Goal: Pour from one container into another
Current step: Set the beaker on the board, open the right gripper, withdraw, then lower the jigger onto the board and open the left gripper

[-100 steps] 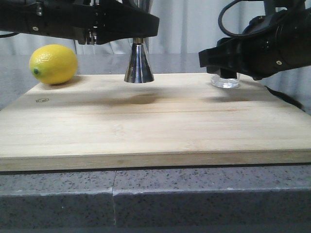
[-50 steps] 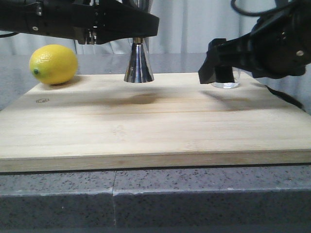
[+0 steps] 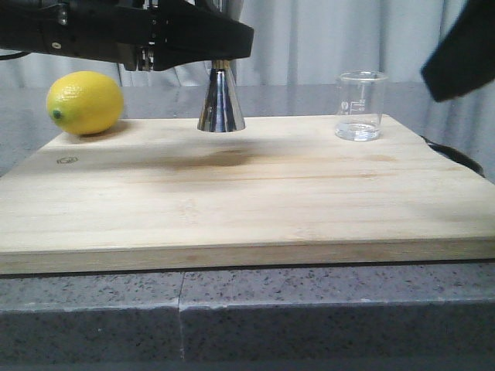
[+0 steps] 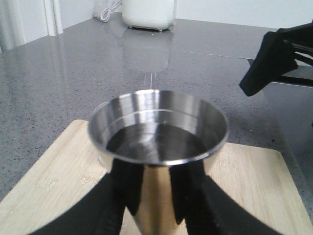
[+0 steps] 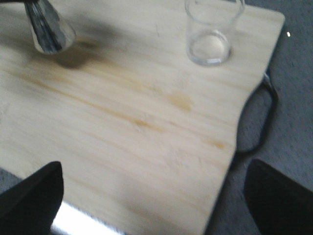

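Note:
The clear glass beaker [image 3: 360,106] stands upright and alone on the back right of the wooden board [image 3: 247,201]; the right wrist view shows it [image 5: 211,30] from above, looking empty. The steel jigger [image 3: 220,99] is held up above the back middle of the board, and my left gripper [image 4: 156,196] is shut on its waist. Dark liquid fills its upper cup [image 4: 156,139]. My right gripper [image 5: 154,200] is open, raised high and back from the beaker, with nothing between its fingers [image 5: 29,196]. Only a dark corner of the right arm [image 3: 464,54] shows in the front view.
A yellow lemon [image 3: 85,102] lies at the board's back left corner. A black handle is fixed to the board's right edge on the grey counter [image 3: 247,317]. A white appliance [image 4: 149,13] stands far back on the counter.
My right gripper has let go of the beaker and pulled up and away to the right. The beaker stays standing on the board. The left arm and jigger have not moved.

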`<state>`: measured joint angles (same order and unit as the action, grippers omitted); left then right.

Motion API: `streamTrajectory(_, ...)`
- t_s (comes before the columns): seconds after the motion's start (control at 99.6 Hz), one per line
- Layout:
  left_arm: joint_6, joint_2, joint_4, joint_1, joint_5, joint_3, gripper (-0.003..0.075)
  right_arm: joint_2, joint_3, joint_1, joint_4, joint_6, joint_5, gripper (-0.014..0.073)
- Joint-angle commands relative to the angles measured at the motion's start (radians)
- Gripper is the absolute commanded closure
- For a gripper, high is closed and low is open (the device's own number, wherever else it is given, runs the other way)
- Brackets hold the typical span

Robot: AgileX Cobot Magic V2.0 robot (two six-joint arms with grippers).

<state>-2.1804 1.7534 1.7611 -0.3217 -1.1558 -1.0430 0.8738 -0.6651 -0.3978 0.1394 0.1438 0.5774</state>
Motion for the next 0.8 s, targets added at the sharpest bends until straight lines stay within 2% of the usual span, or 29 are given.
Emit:
streamTrajectory(0.0,0.008,-0.04,0.088,-0.01,-0.101,-0.03,0.0498,-0.061,-0.025,0.008,-0.132,-0.133,0.097,-0.0064)
streamTrajectory(0.11,0.008,-0.04,0.088,-0.01,-0.101,-0.03,0.0498,-0.119,-0.025,0.008,-0.257,-0.246,0.263,-0.0064)
streamTrajectory(0.251,0.008,-0.04,0.088,-0.01,-0.101,-0.03,0.0498,-0.221,-0.025,0.008,-0.334,-0.323,0.359,-0.0064)
streamTrajectory(0.562,0.008,-0.04,0.088,-0.01,-0.101,-0.03,0.0498,-0.463,-0.025,0.008,-0.365,-0.328,0.371,-0.0064)
streamTrajectory(0.793,0.008,-0.04,0.088,-0.01,-0.062,-0.03,0.0498,-0.478,-0.025,0.008,-0.393,-0.328,0.37,-0.0064)
